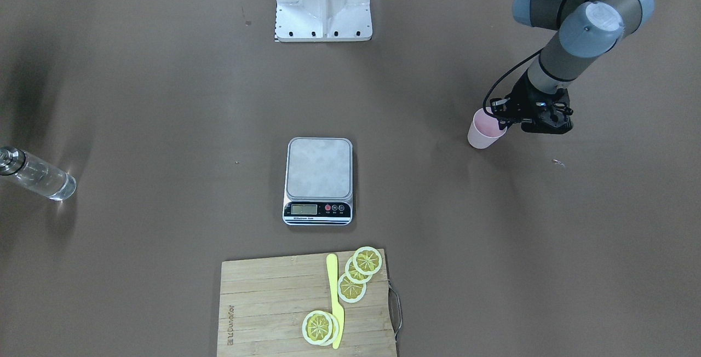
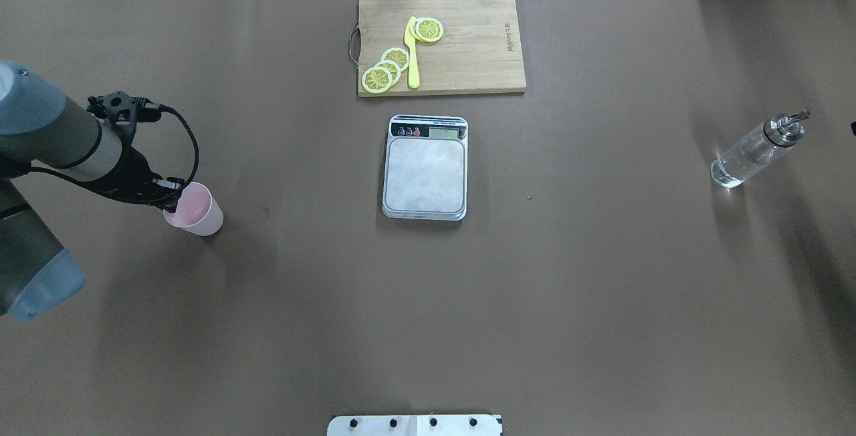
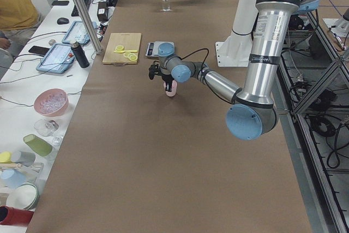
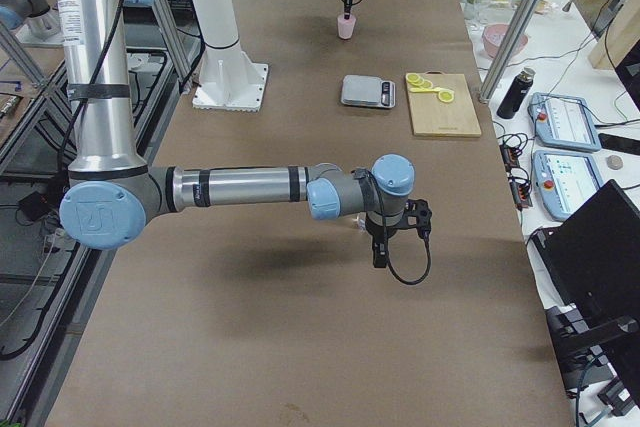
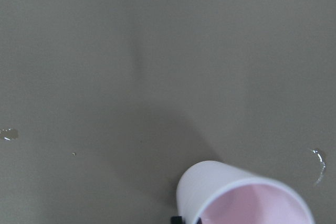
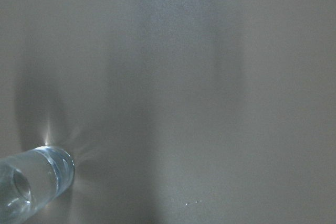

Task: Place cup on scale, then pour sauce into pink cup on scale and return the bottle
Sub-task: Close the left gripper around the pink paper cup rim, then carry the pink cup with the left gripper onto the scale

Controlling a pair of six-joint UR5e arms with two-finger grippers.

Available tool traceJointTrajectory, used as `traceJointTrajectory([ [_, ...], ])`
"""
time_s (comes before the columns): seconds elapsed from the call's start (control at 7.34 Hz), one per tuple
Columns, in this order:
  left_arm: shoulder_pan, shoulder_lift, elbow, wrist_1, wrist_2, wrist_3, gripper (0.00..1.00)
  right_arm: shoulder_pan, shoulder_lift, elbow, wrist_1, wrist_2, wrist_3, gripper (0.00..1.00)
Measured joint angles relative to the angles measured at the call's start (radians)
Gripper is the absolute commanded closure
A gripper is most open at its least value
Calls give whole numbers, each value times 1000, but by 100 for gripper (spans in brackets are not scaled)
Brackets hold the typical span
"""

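Nothing is finished yet: the cup [image 1: 484, 131], far from the bare scale [image 1: 319, 170], has the fingers of the left gripper [image 1: 499, 122] at its rim, clamped on it, and the bottle [image 2: 752, 155] stands untouched near the right gripper [image 4: 379, 255], whose fingers are unclear.

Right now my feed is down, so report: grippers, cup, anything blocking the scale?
Left gripper at cup rim, clamped on it. Right gripper near bottle, state unclear. Nothing between cup and scale.

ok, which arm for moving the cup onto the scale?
Left. The left gripper is at the rim of the cup, and the scale is bare. The right arm sits far off by the bottle.
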Motion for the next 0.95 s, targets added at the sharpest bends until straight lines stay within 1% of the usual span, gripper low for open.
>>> traceJointTrajectory([
  [0.14, -1, -30, -3, 16, -3, -20, 100, 0, -1, 0, 0, 0, 0, 1],
  [0.27, 0, -93, -6, 68, -4, -67, 100, 0, -2, 0, 0, 1, 0, 1],
  [0.68, 32, -316, -1, 258, -3, -216, 100, 0, -7, 0, 0, 2, 0, 1],
  [0.95, 72, -450, 47, 313, 3, -320, 100, 0, -9, 0, 0, 3, 0, 1],
])
